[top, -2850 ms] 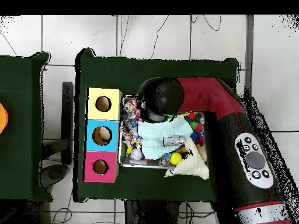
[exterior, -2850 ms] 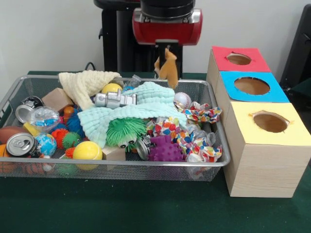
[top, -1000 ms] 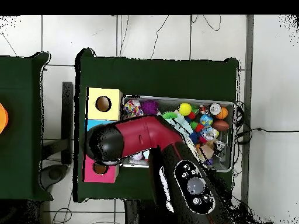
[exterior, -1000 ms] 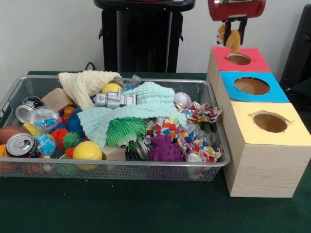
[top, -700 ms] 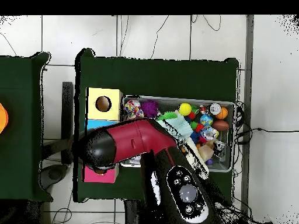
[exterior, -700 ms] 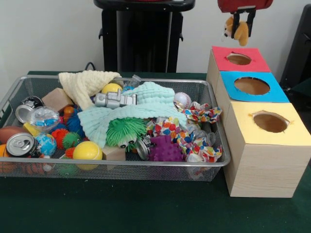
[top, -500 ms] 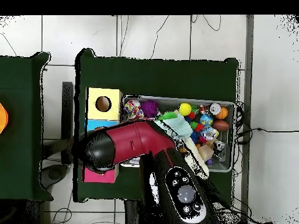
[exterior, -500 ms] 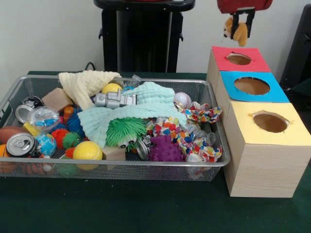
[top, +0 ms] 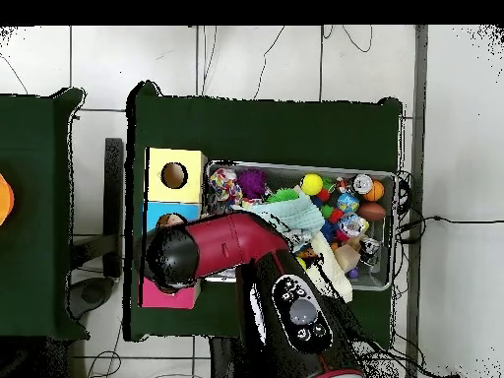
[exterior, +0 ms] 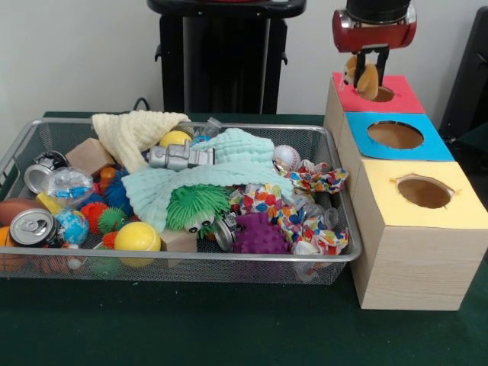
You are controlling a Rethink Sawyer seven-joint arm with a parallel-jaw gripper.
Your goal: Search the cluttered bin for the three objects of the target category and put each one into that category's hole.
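Clamped on a small tan plush toy (exterior: pixel 364 78), the jaws of our gripper (exterior: pixel 370 70) hold it just above the red hole (exterior: pixel 377 94), the farthest of three in the wooden box (exterior: pixel 412 267). The toy dangles low, its bottom near the rim, a little toward the hole's left edge as the front camera sees it.

To finish this step well, we would centre the toy over the opening, lower it until its body is inside the rim, and only then part the jaws — a soft toy let go off-centre could catch the cardboard edge and flop onto the red top or over the box's side.

Left to right across the front view: the wire bin (exterior: pixel 191 263) fills most of the table, packed with a soda can (exterior: pixel 30 226), a yellow ball (exterior: pixel 137 237), a cream cloth (exterior: pixel 137 131), a mint cloth (exterior: pixel 221 164), a green spiky toy (exterior: pixel 197 206), a purple spiky ball (exterior: pixel 261 235) and a baseball (exterior: pixel 286 158). Its right rim stands just beside the box, so there is hardly any gap between them. Past that come the red, blue (exterior: pixel 395 135) and yellow (exterior: pixel 424 191) holes in a row.

Open room lies above — nothing tall stands near the box, so we judge a straight lift clears everything. From overhead the arm (top: pixel 231 251) covers the red hole and part of the bin, so that view tells us nothing about alignment.
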